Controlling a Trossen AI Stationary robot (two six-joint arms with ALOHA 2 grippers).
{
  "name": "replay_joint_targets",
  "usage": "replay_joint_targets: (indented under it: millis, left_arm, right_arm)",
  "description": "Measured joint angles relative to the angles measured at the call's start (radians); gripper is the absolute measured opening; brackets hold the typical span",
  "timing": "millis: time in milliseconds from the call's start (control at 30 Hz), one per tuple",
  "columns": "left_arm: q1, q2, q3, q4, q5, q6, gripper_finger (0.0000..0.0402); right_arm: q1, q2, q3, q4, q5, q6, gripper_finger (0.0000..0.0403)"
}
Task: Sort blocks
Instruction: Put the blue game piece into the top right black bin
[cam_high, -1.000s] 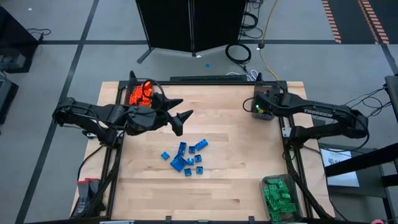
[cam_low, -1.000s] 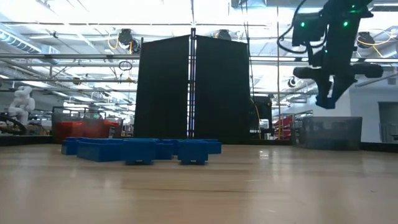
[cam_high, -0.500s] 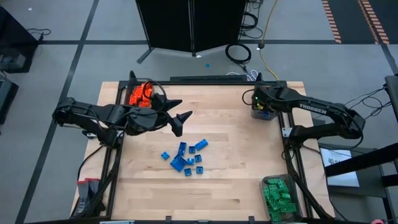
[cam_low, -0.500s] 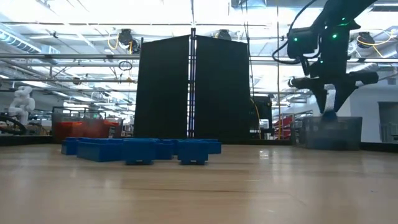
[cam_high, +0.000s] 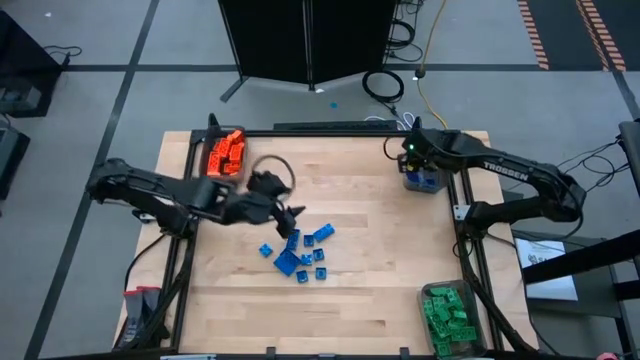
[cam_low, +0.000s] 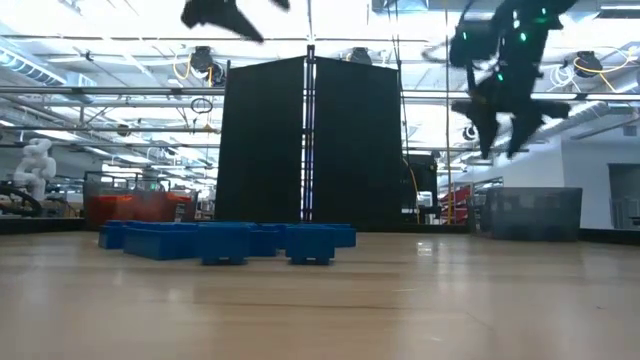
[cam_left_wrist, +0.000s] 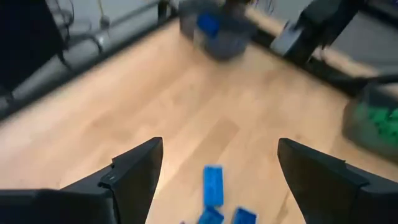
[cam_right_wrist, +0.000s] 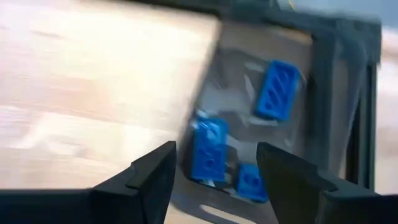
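Several blue blocks (cam_high: 300, 252) lie loose on the wooden table's middle; they show as a low blue row (cam_low: 228, 240) in the low view. My left gripper (cam_high: 293, 222) hangs open well above their far-left side, with a blue block (cam_left_wrist: 212, 185) lying between and beyond its fingers (cam_left_wrist: 134, 174). My right gripper (cam_right_wrist: 216, 180) stands open above the grey bin (cam_high: 422, 181) at the far right. Blue blocks (cam_right_wrist: 208, 149) rest on that bin's floor. In the low view the right gripper (cam_low: 502, 125) is well above the bin (cam_low: 530, 213).
A bin of orange blocks (cam_high: 225, 152) stands at the far left corner and a bin of green blocks (cam_high: 450, 318) at the near right corner. Bare wood lies between the blue pile and the bins. A black cabinet (cam_low: 310, 145) stands behind the table.
My right gripper has opened over the far-right bin. The blue bit that showed at its tips half a second ago is gone from them. My left gripper has tipped downward and sunk toward the blue blocks, staying open.
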Motion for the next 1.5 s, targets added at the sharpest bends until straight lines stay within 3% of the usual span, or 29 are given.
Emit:
replay_joint_targets:
  millis: [200, 367, 633, 900, 1100, 1267, 1467, 1500]
  left_arm:
    - [0.016, 0.161, -0.084, 0.077, 0.025, -0.065, 0.0320]
    - [0.038, 0.334, -0.085, 0.139, 0.130, -0.069, 0.0320]
    - [0.086, 0.513, -0.068, 0.219, 0.227, -0.021, 0.0320]
    - [0.122, 0.608, -0.047, 0.237, 0.274, 0.033, 0.0320]
    - [0.129, 0.662, -0.040, 0.216, 0.364, 0.058, 0.0316]
    - [0.122, 0.675, -0.041, 0.187, 0.365, 0.073, 0.0268]
    - [0.139, 0.674, -0.043, 0.201, 0.362, 0.088, 0.0134]
    - [0.145, 0.674, -0.044, 0.203, 0.369, 0.089, 0.0126]
  right_arm:
    - [0.041, 0.000, 0.161, 0.006, -0.022, -0.099, 0.0215]
    - [0.096, -0.001, 0.249, 0.007, -0.022, -0.147, 0.0215]
    - [0.152, 0.000, 0.267, -0.004, -0.022, -0.151, 0.0215]
    - [0.178, 0.000, 0.267, -0.008, -0.022, -0.152, 0.0215]
    - [0.187, 0.000, 0.267, -0.010, -0.023, -0.164, 0.0215]
    - [0.187, 0.000, 0.267, -0.010, -0.022, -0.165, 0.0215]
    - [0.187, 0.000, 0.267, -0.010, -0.024, -0.166, 0.0215]
    - [0.187, 0.000, 0.267, -0.010, -0.032, -0.166, 0.0215]
